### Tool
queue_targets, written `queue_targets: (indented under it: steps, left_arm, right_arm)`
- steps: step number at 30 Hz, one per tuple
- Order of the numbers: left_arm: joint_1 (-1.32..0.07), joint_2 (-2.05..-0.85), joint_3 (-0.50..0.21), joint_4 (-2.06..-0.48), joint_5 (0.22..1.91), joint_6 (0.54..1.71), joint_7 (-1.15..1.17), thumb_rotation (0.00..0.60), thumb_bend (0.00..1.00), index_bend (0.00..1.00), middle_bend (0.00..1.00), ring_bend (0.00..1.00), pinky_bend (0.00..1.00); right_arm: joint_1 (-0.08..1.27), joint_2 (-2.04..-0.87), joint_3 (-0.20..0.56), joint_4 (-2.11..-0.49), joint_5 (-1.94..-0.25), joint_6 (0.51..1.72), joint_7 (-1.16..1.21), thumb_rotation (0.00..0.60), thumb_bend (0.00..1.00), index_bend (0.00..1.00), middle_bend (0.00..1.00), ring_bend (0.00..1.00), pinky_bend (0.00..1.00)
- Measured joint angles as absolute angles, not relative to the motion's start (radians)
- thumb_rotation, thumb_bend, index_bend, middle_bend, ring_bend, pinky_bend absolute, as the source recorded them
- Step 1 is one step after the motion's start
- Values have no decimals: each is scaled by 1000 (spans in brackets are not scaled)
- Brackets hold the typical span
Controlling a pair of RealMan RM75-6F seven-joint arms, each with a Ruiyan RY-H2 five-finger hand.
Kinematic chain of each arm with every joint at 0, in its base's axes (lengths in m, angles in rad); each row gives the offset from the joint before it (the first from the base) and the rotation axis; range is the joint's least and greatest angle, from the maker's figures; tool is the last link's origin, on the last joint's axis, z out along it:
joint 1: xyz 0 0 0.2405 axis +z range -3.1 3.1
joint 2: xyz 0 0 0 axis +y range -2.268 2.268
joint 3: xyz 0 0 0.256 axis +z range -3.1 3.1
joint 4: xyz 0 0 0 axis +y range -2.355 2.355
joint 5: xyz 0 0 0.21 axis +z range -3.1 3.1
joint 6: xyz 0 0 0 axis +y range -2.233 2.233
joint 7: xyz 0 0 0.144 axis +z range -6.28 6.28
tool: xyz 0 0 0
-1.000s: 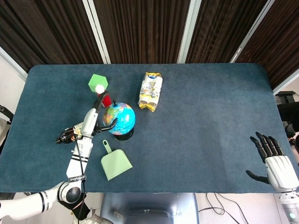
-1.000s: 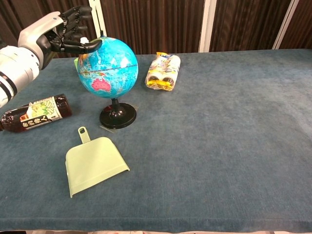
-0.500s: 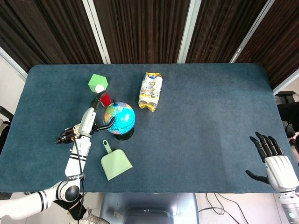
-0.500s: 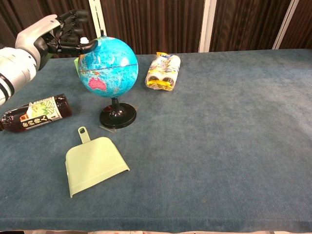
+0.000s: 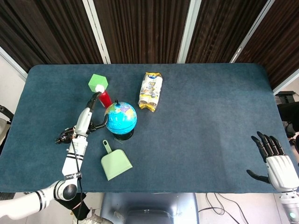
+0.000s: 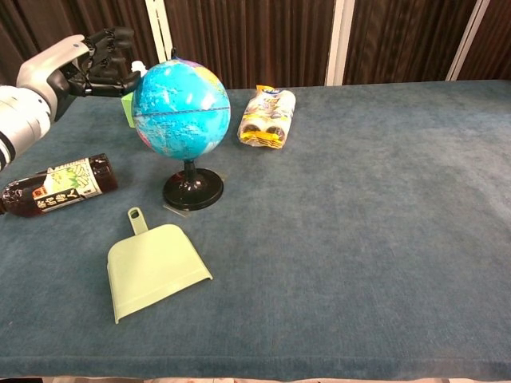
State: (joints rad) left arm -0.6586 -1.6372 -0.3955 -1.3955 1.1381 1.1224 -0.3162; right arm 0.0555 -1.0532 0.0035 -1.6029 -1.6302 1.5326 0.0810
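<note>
Globe (image 6: 180, 102) spinning seems to be what's in hand here. It stands upright on its black base (image 6: 192, 191) at about 9 o'clock of the table's (image 5: 201, 135) middle in the head view, and the left hand (image 6: 100, 64) sits at its upper left side, roughly 10 o'clock off the ball in the chest view.

What's changed: a second ago the thumb was hooked out over the top of the ball, touching it, with a big pink landmass facing the chest camera. Half a second ago the hand had slid left and the pink patch had shrunk toward the edge. Now the hand has pulled further left, fingers open on nothing, just beside the ball, and I can't tell if a fingertip is still brushing it. The face of the ball shows mostly blue with a bit of yellow and pink up top, so it's clearly been turned. My read is that one flick is about done.

Right hand (image 5: 275, 161) hasn't moved at all, parked at the 4 o'clock corner of the table, fingers spread, holding nothing.

Other stuff around:
- dark tea bottle (image 6: 56, 185) lying on its side at 9 o'clock of the base
- green dustpan (image 6: 153, 267) flat at 7 o'clock of the base
- yellow snack pack (image 6: 267, 116) at 1 o'clock
- green block (image 5: 98, 82) and a red bottle (image 5: 105, 97) behind the ball
</note>
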Motion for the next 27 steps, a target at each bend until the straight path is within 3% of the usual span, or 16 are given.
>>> queue_targets:
  steps: [20, 27]
  left_arm:
    - [-668, -1653, -404, -1284, 1127, 1108, -328, 600, 329, 0, 0, 0, 0]
    - [-633, -1599, -368, -1363, 1194, 1149, -324, 600, 347, 0, 0, 0, 0]
  right_arm:
    - [53, -1058, 6, -1605, -1629, 1537, 68, 600, 109, 0, 0, 0, 0]
    - [51, -1059, 4, -1604, -1634, 1539, 66, 600, 110, 0, 0, 0, 0]
